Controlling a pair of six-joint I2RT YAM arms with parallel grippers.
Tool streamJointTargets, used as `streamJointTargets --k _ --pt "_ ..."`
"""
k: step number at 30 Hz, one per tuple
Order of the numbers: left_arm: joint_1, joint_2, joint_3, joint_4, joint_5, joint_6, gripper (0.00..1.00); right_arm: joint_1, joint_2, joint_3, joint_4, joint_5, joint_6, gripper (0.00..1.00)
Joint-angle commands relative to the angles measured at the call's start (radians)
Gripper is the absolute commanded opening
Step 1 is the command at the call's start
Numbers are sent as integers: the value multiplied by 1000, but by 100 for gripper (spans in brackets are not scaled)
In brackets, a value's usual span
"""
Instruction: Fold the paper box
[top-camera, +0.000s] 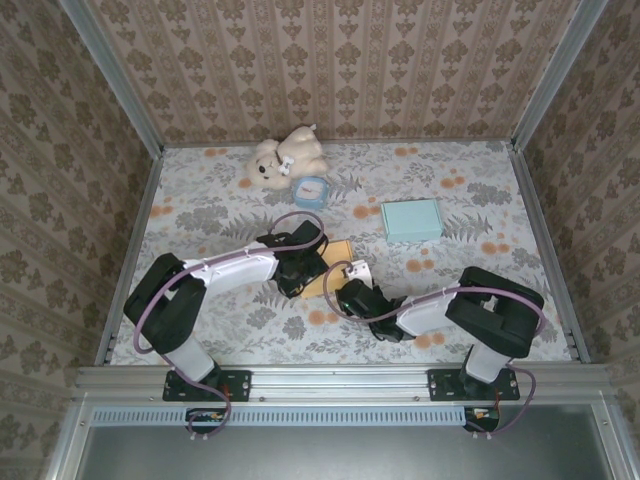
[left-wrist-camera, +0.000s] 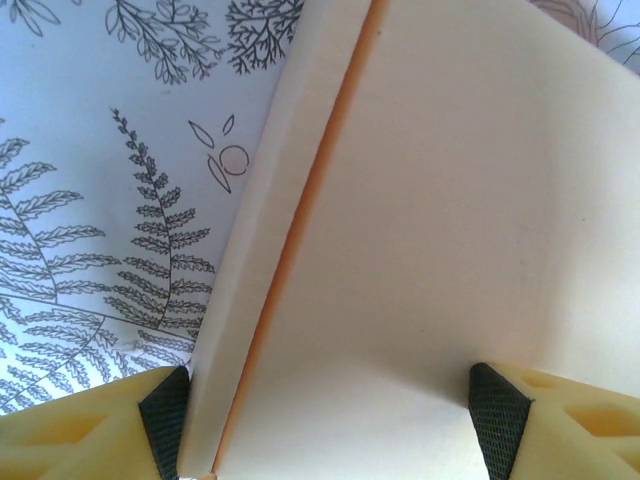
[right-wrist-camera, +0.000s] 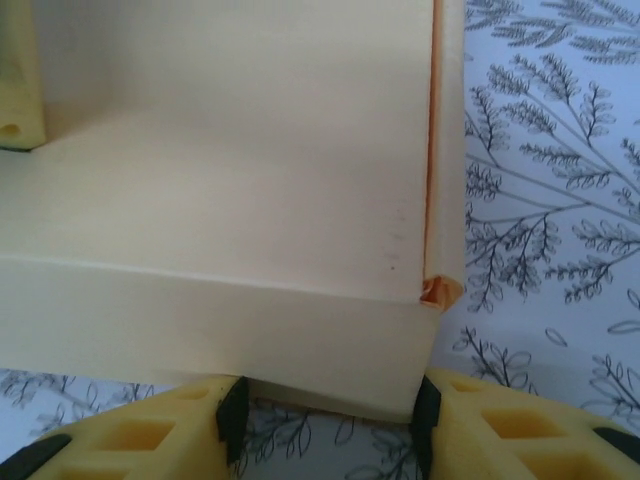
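The paper box (top-camera: 337, 252) is a flat orange and cream carton lying mid-table between my two arms. My left gripper (top-camera: 297, 272) is at its left side. In the left wrist view, the cream panel (left-wrist-camera: 440, 220) spreads past only the right finger of the left gripper (left-wrist-camera: 331, 418), which stands open with a folded flap (left-wrist-camera: 250, 270) by its left pad. My right gripper (top-camera: 348, 290) meets the box from the near right. Its jaws (right-wrist-camera: 330, 415) stand open astride the near wall of the box (right-wrist-camera: 250, 320), with the right pad at the box corner.
A cream teddy bear (top-camera: 283, 158) and a small blue clock (top-camera: 311, 191) sit at the back. A pale teal box (top-camera: 411, 219) lies to the right of centre. Patterned walls close in the table on three sides.
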Motion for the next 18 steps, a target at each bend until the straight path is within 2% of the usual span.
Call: streamJointTargets --k 1,5,9,18 --pt "-18 73 -30 -85 50 7 75 -6 71 52 75 10 -16 51" --pt "-21 62 -27 -90 63 18 75 -8 81 70 74 11 -21 51" --pt "-36 16 -21 -108 40 27 75 -34 65 91 -7 -5 4 51" --pt "-50 -101 -15 -163 -28 44 85 -172 -27 68 -109 -243 60 51"
